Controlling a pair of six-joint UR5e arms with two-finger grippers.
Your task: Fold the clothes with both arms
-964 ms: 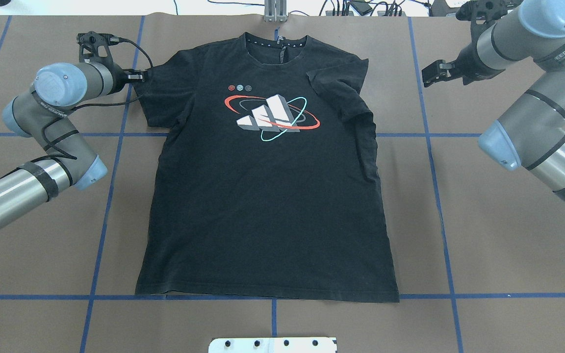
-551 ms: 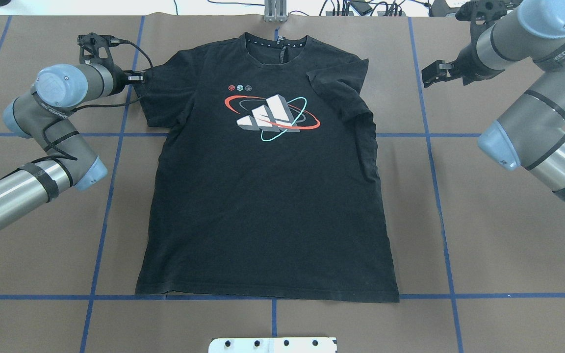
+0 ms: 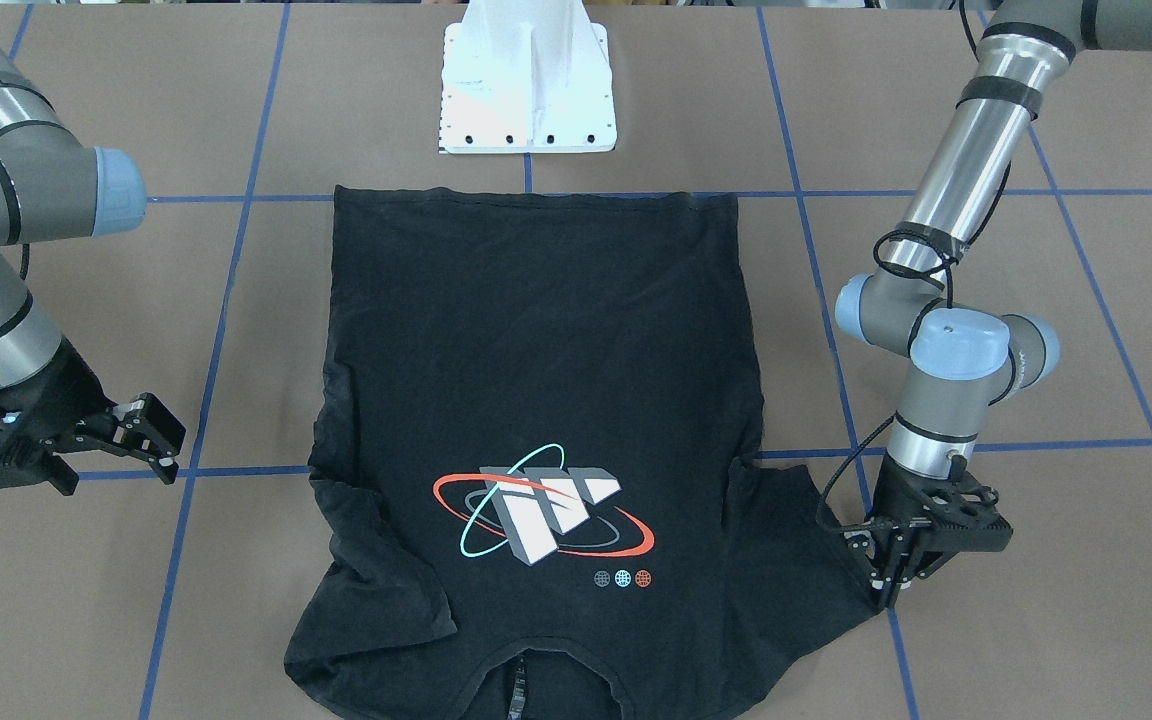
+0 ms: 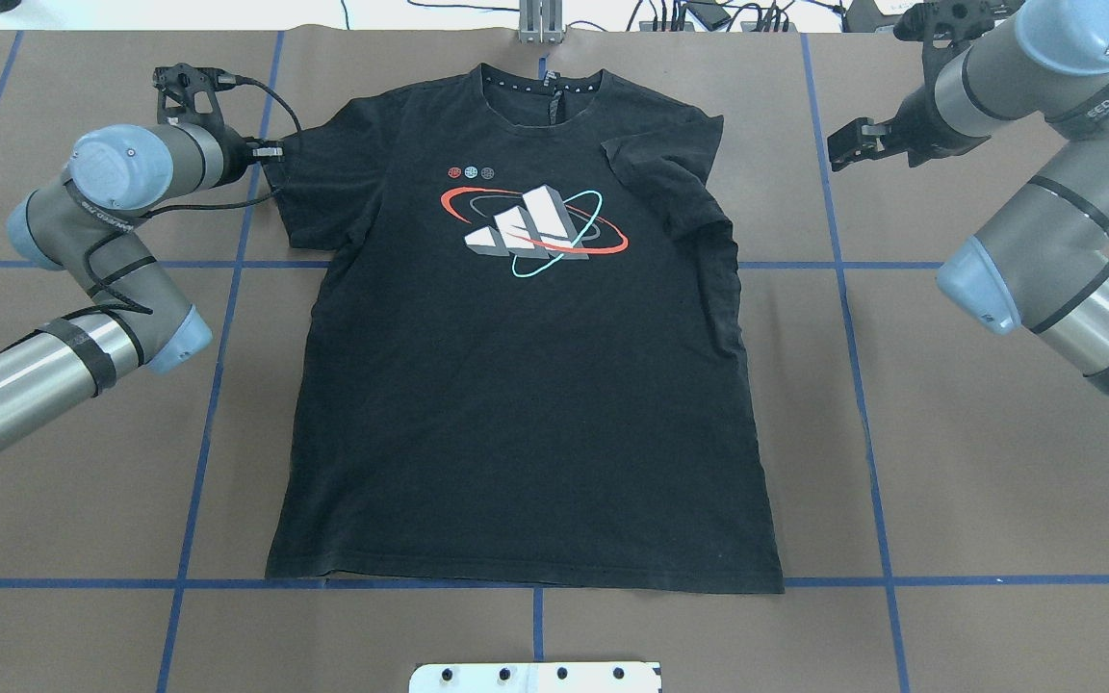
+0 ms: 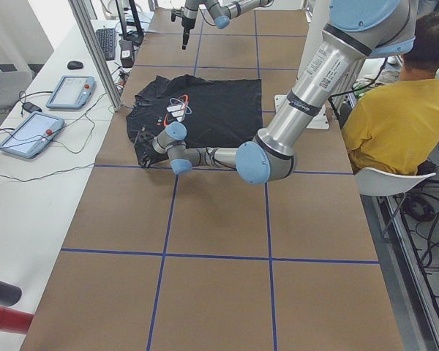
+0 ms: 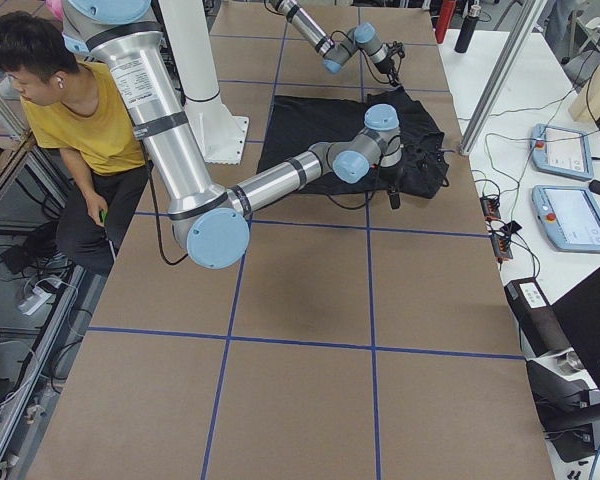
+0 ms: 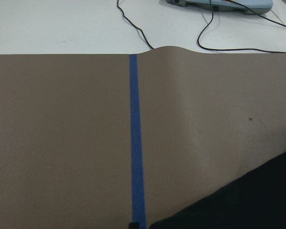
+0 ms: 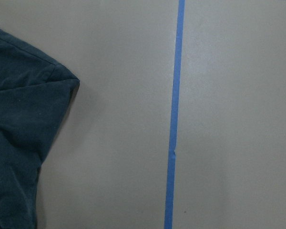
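Left gripper (image 4: 270,150) sits at the upper left of the overhead view, tips right on the edge of the shirt's (image 4: 526,404) sleeve (image 4: 309,192), jaws drawn narrow; can't tell whether they pinch cloth. Right gripper (image 4: 838,152), upper right, jaws parted, carrying nothing, hangs well clear of the shirt. The 2 arms come in from either side. The shirt lies flat mid-frame on the table (image 4: 949,481), print up, collar at the top edge, the sleeve on the frame's right folded over the chest.
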